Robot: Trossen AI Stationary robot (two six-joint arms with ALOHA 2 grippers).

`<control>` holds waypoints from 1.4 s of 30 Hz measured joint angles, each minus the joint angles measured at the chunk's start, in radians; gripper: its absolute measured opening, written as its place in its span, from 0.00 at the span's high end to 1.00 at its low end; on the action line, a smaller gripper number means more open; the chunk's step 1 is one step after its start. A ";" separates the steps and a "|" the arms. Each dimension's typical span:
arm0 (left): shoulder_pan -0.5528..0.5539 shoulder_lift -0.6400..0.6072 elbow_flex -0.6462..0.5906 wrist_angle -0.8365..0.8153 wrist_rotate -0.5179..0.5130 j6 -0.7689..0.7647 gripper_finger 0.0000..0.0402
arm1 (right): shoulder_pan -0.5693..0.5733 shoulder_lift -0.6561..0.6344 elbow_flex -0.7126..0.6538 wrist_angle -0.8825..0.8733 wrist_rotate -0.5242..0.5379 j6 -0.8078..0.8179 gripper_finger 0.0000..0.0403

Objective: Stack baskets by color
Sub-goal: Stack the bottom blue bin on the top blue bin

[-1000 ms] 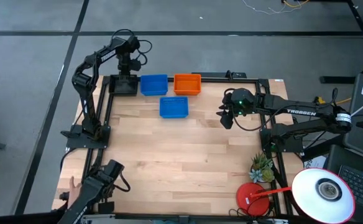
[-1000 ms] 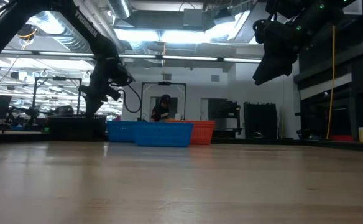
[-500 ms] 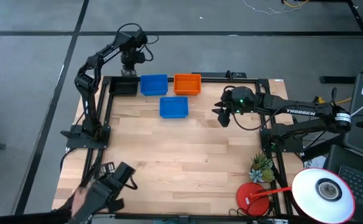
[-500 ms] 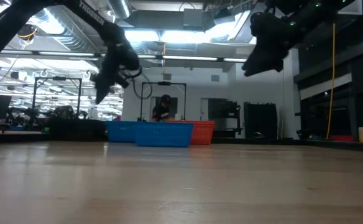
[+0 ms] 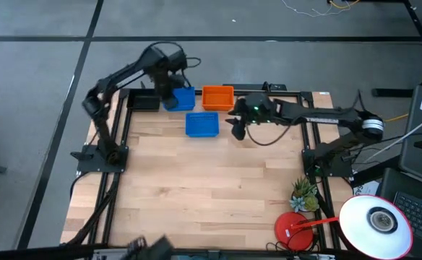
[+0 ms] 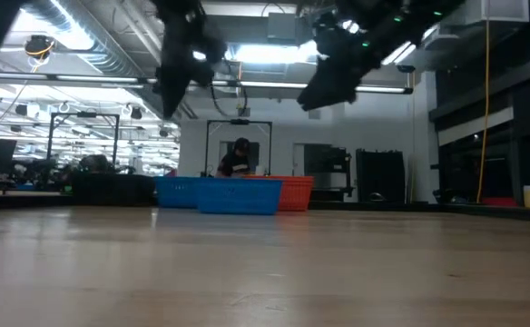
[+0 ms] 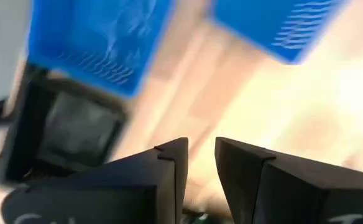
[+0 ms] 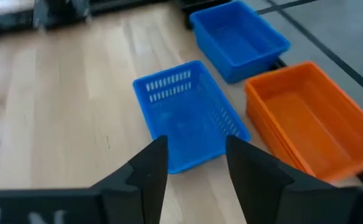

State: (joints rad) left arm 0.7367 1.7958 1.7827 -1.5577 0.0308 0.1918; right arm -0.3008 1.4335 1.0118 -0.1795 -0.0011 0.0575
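From above, a black basket, a blue basket and an orange basket line the table's far edge, with a second blue basket just in front; the left gripper hangs over the first blue basket's left end, the right gripper just right of the second; a red lamp base sits at the near right corner; at table height, both arms hang above the baskets; the left wrist view shows its fingers slightly parted, empty; the right wrist view shows its fingers spread, released, above the nearer blue basket.
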 joint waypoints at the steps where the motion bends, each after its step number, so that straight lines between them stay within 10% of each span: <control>1: -0.023 -0.044 -0.033 0.006 0.019 0.000 0.82 | 0.000 0.027 0.040 -0.034 -0.001 -0.025 0.60; 11: -0.225 -0.613 -0.622 0.410 0.069 -0.248 0.82 | -0.018 0.149 0.355 -0.474 -0.001 -0.147 0.60; 23: -0.525 -1.202 -1.236 0.979 0.021 -0.692 0.82 | -0.017 0.208 0.374 -0.460 -0.013 -0.091 0.60; 42: -0.792 -1.472 -1.664 1.654 -0.120 -0.410 0.82 | -0.024 0.546 0.554 -0.428 -0.153 -0.282 0.60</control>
State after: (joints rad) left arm -0.0557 0.3239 0.1191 0.0966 -0.0891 -0.2185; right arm -0.3244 1.9794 1.5654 -0.6071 -0.1539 -0.2246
